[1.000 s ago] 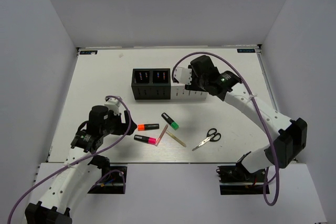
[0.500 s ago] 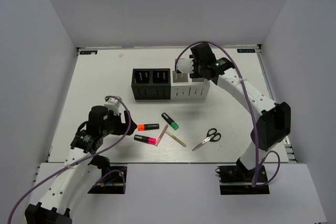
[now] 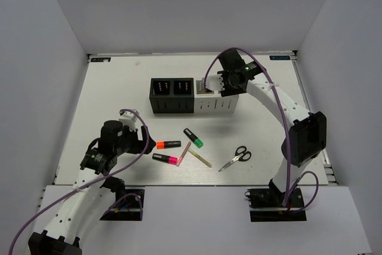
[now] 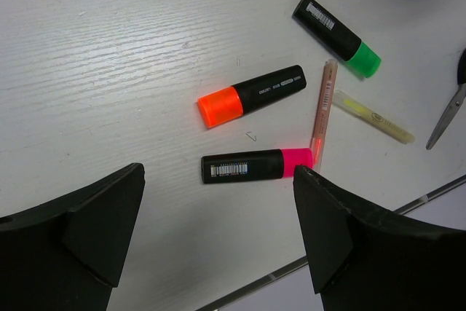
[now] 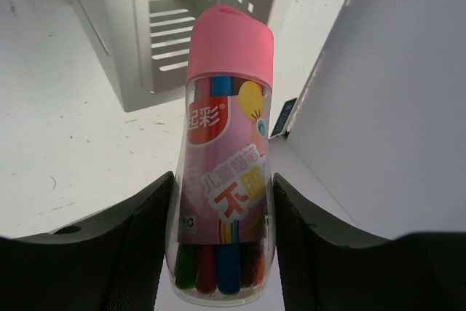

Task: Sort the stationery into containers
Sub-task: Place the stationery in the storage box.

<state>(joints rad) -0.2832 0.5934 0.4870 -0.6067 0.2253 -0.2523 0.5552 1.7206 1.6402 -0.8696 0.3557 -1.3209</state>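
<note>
Right hand (image 5: 222,205) clamps the pink-capped tube (image 5: 227,129); left hand (image 4: 218,213) gapes wide over markers (image 4: 251,96).

The overhead camera looks down from above and behind me. My left wrist camera hangs close over the white table (image 4: 109,49), sharing the orange-capped black marker (image 4: 251,97) with it. My right wrist camera faces the pale perforated box (image 5: 164,34) at 12 o'clock.

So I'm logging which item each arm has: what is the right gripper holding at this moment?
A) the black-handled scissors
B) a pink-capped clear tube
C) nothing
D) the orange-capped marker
B: the right wrist view shows the right gripper closed on both sides of the pink-capped clear tube, while the scissors and the orange-capped marker lie on the table.
</note>
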